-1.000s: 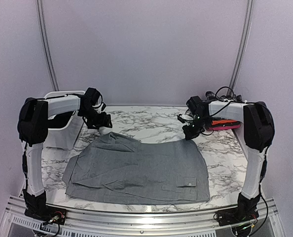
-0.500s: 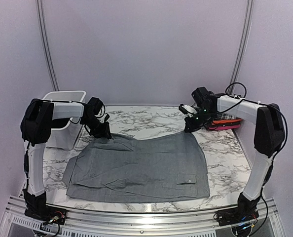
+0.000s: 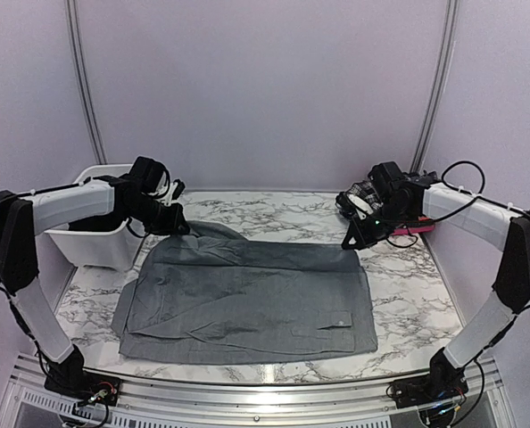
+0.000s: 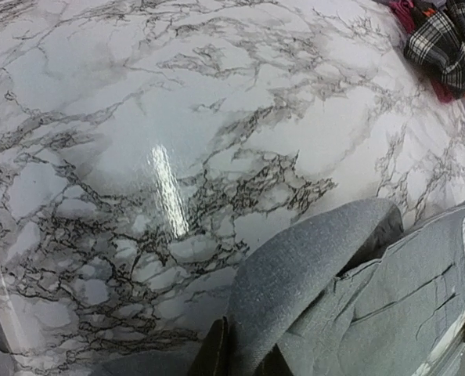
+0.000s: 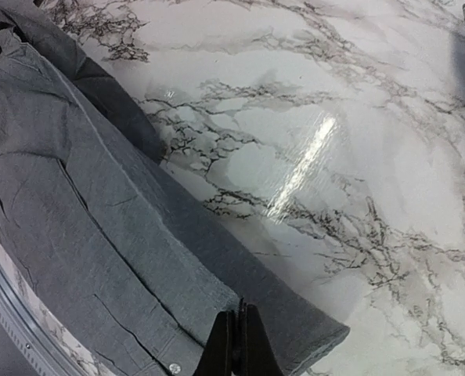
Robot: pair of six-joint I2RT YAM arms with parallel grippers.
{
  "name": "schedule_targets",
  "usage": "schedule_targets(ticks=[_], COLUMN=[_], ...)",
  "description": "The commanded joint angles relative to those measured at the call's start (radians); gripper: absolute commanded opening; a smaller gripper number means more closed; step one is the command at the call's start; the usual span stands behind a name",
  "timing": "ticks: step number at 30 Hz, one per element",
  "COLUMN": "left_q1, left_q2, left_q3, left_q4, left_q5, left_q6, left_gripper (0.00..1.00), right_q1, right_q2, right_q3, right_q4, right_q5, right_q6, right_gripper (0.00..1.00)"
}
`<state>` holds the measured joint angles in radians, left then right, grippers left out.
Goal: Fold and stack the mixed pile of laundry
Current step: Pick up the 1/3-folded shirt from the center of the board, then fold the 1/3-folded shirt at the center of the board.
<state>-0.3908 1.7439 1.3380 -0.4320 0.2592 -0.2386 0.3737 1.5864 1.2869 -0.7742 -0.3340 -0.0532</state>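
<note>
A grey shirt [image 3: 247,299] lies spread mostly flat on the marble tabletop [image 3: 274,214], its long near edge running along the side closest to the arm bases and a buttoned pocket showing toward its near right corner. The left end effector [image 3: 179,229] is at the shirt's far left corner. In the left wrist view its fingers [image 4: 215,354] are drawn in on a raised fold of the grey cloth, which humps up from the rest of the garment there. The right end effector [image 3: 349,241] is at the shirt's far right corner, and the right wrist view shows its fingers [image 5: 223,341] pressed together on the hemmed edge, with a small button just beside them. Beyond the shirt's far right corner, a black-and-white plaid piece [image 4: 444,47] is bunched against a red-pink piece [image 3: 409,230]. Off the shirt's far left corner, behind the left arm, stands a white basket [image 3: 91,242].
</note>
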Motion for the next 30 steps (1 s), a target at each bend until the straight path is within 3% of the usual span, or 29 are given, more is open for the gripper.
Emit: schedule_targets(ticks=[1, 6, 13, 16, 19, 24, 30], left_q1=[-0.039, -0.123, -0.146, -0.158, -0.179, -0.182, -0.244], left_q2=[-0.086, -0.230, -0.358, -0.373, -0.415, -0.421, -0.121], left_q3=[-0.146, -0.304, -0.469, -0.489, -0.484, -0.299, 0.040], left_q4=[0.001, 0.010, 0.003, -0.040, -0.061, -0.057, -0.078], left_q5=[-0.030, -0.148, -0.148, -0.091, -0.052, -0.125, -0.169], left_q6=[0.010, 0.004, -0.007, 0.007, 0.037, 0.043, 0.135], left_gripper=[0.15, 0.18, 0.27, 0.39, 0.52, 0.68, 0.75], right_q1=[0.008, 0.014, 0.015, 0.016, 0.016, 0.016, 0.027], right_q2=[-0.056, -0.100, -0.073, -0.045, -0.047, -0.058, 0.010], right_q3=[-0.083, -0.183, -0.295, -0.273, -0.240, -0.159, -0.129], right_q4=[-0.008, -0.028, -0.068, -0.087, -0.094, -0.054, 0.056], right_q5=[-0.092, -0.085, -0.046, -0.020, -0.035, -0.044, -0.127], right_q6=[0.041, 0.047, 0.101, 0.108, 0.088, 0.089, 0.174], right_gripper=[0.00, 0.00, 0.01, 0.27, 0.41, 0.45, 0.44])
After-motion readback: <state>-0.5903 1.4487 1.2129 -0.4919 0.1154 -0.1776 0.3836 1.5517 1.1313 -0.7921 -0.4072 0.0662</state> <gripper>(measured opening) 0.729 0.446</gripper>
